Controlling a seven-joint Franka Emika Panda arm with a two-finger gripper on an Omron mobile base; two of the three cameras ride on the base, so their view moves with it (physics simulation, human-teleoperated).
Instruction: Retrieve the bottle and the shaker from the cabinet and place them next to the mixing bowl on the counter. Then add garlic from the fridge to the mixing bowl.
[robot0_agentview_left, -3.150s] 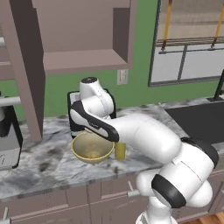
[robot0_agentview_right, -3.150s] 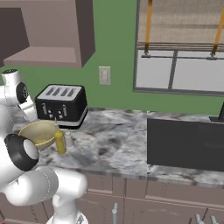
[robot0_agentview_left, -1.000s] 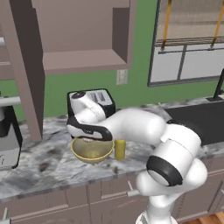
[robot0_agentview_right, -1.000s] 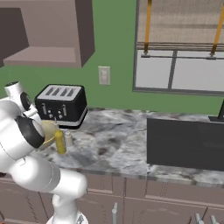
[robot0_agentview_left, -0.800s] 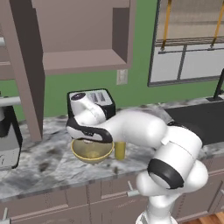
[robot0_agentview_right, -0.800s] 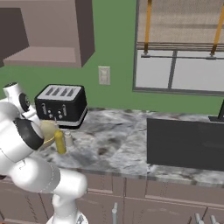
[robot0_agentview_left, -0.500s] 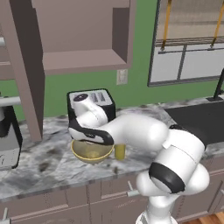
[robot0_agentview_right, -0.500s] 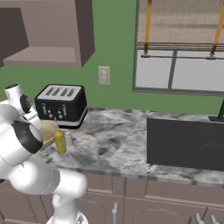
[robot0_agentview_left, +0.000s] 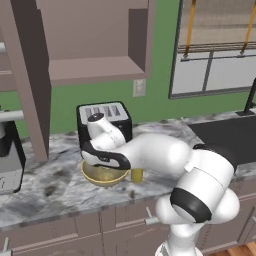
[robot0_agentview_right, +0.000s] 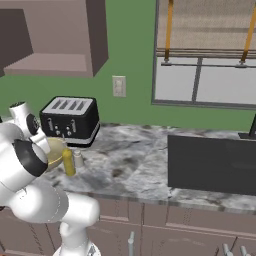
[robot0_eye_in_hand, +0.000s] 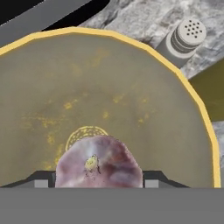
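- Three views catch the same stretch of counter (robot0_agentview_left: 60, 192), and in the left base view the open cabinet (robot0_agentview_left: 95, 47) fills the upper left of the frame, its door swung out at the far left edge.
- Below it, at centre left, a black toaster (robot0_agentview_left: 104, 117) stands against the green wall, and the arm bends down in front of it over the bowl (robot0_agentview_left: 102, 175), which sits on the grey marbled stone.
- Just right of the bowl in that view, the lower part of the yellow bottle (robot0_agentview_left: 137, 175) shows under the arm.
- In the right base view the bowl (robot0_agentview_right: 56, 150) is at the left of the frame, partly behind the robot's white body, with the toaster (robot0_agentview_right: 70, 120) just behind it.
- To the right of the bowl there, the bottle (robot0_agentview_right: 68, 161) stands upright on the counter (robot0_agentview_right: 135, 167), and the small pale shaker (robot0_agentview_right: 78, 159) stands just beside it on its right.
- In the hand view the inside of the bowl (robot0_eye_in_hand: 100, 100) spreads over most of the frame, and the garlic (robot0_eye_in_hand: 98, 166) sits at lower centre, close to the camera.
- The gripper (robot0_eye_in_hand: 99, 177) is at the bottom edge with the bulb between its dark tips; I cannot tell whether the jaws are clamped on it or spread.
- At the upper right of that view the shaker (robot0_eye_in_hand: 183, 39) stands just outside the rim, its perforated top visible, and a dark olive patch of the bottle (robot0_eye_in_hand: 210, 89) shows at the right edge below it.
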